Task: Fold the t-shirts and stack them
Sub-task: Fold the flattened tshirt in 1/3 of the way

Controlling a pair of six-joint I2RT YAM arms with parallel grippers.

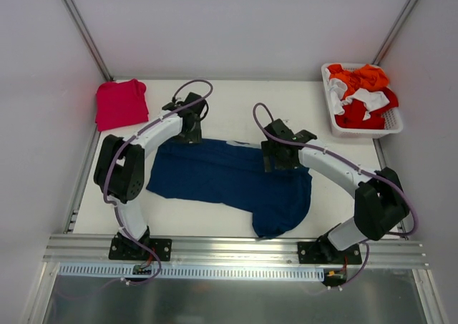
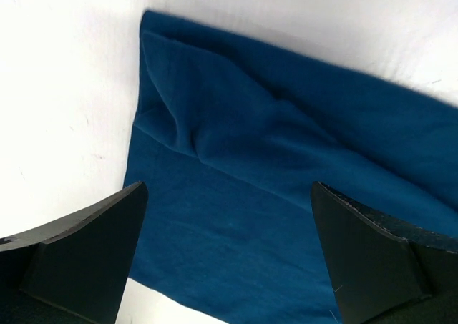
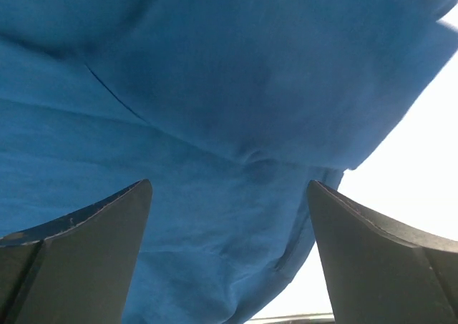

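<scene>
White worktop (image 1: 236,106) enclosed by plain white walls, with a metal rail along its near edge. The left arm (image 1: 143,134) rises from the near left corner and arches toward the far edge. Its wrist points down above the far left part of the navy t-shirt (image 1: 229,181). The left fingers (image 2: 93,252) are spread wide and hold nothing; blue cloth and bare worktop show between them. The right arm (image 1: 336,163) rises from the near right corner and bends inward, its wrist low over the right part of the same shirt. The right fingers (image 3: 93,245) are likewise spread apart and empty, close above the blue cloth.

The navy t-shirt lies in the middle of the worktop, partly folded over itself. It forms an irregular flat shape with soft creases, and one lobe reaches toward the near edge. The pink-red t-shirt (image 1: 120,104) lies as a compact folded square in the far left corner, well apart from the navy one. A white slotted plastic basket (image 1: 365,132) stands in the far right corner. It holds crumpled orange cloth (image 1: 361,76), red cloth (image 1: 372,111) and white cloth (image 1: 363,96).
</scene>
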